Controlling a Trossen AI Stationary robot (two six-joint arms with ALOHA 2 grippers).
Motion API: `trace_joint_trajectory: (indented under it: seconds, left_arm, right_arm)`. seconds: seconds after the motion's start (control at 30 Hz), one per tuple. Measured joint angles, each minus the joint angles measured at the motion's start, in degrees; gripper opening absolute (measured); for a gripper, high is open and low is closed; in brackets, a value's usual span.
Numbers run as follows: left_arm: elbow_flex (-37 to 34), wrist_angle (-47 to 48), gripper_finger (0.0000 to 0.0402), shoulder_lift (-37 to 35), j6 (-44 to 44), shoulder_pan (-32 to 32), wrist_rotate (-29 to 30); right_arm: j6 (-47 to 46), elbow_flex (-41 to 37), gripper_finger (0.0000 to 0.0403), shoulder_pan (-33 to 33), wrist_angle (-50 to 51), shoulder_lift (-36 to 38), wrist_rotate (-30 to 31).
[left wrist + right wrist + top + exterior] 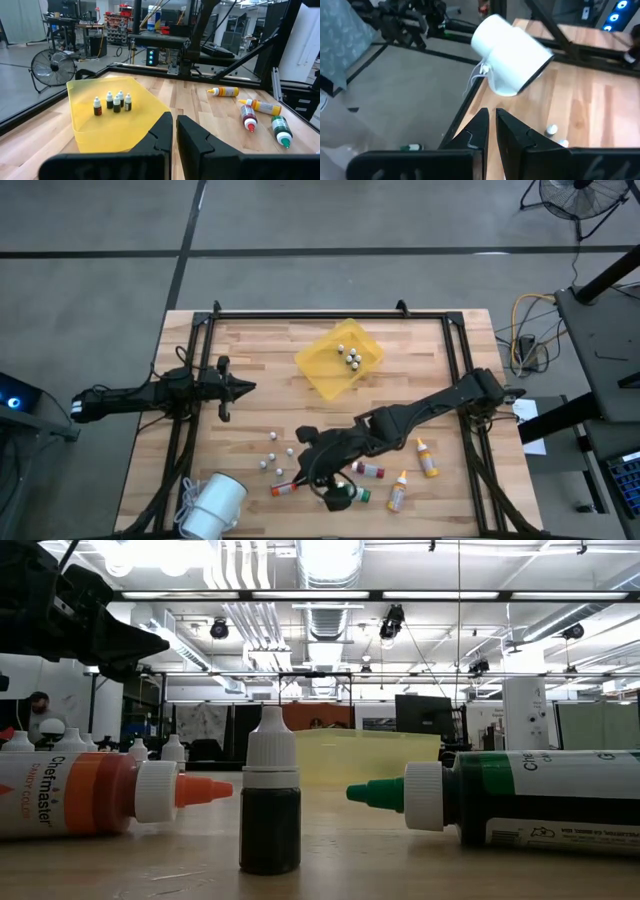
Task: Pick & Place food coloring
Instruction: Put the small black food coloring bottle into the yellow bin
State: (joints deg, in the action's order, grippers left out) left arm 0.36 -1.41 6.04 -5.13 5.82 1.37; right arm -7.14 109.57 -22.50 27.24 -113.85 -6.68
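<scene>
Wooden table (250, 370), tray (325, 375) at twelve o'clock; right gripper (312, 442) nearly shut, empty; left gripper (243, 388) shut, empty; should have opened wide before descending squarely over red bottle (283, 488)

Five food coloring bottles (427, 457) lying on table: two yellow, red, orange, green.

Even, bright overhead lighting from ceiling fixtures (330, 558), which flare white in the low view. Shadows on the table (250, 370) are soft. The right wrist view is motion-blurred; distant background in the low view is slightly soft.
</scene>
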Motion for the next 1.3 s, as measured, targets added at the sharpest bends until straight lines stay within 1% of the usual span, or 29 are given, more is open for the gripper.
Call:
trace_joint_trajectory:
  seconds: [0.2, 0.53, 0.67, 0.87, 1.07, 1.3]
  left_arm:
    - [0.0, 0.0, 0.0000, 0.0, 0.0, 0.0, 0.0]
    - [0.0, 0.0, 0.0000, 0.0, 0.0, 0.0, 0.0]
    - [0.0, 0.0, 0.0000, 0.0, 0.0, 0.1, 0.0]
    - [0.0, 0.0, 0.0000, 0.0, 0.0, 0.1, 0.0]
    - [0.0, 0.0, 0.0000, 0.0, 0.0, 0.1, 0.0]
    - [0.0, 0.0, 0.0000, 0.0, 0.0, 0.0, 0.0]
  right_arm:
    - [-1.1, 2.8, 0.0027, -1.2, 3.0, -2.6, 0.0]
    - [-1.8, 0.7, 0.0027, -2.7, 7.0, -2.7, -1.1]
    - [0.1, 0.1, 0.0027, -3.4, 10.9, -2.7, -1.1]
    - [5.8, -0.5, 0.0027, -4.7, 16.2, -2.7, -0.9]
    - [9.6, -0.6, 0.0027, -5.3, 16.5, -2.7, -0.8]
    - [9.8, -1.0, 0.0027, -5.2, 16.5, -4.6, -0.5]
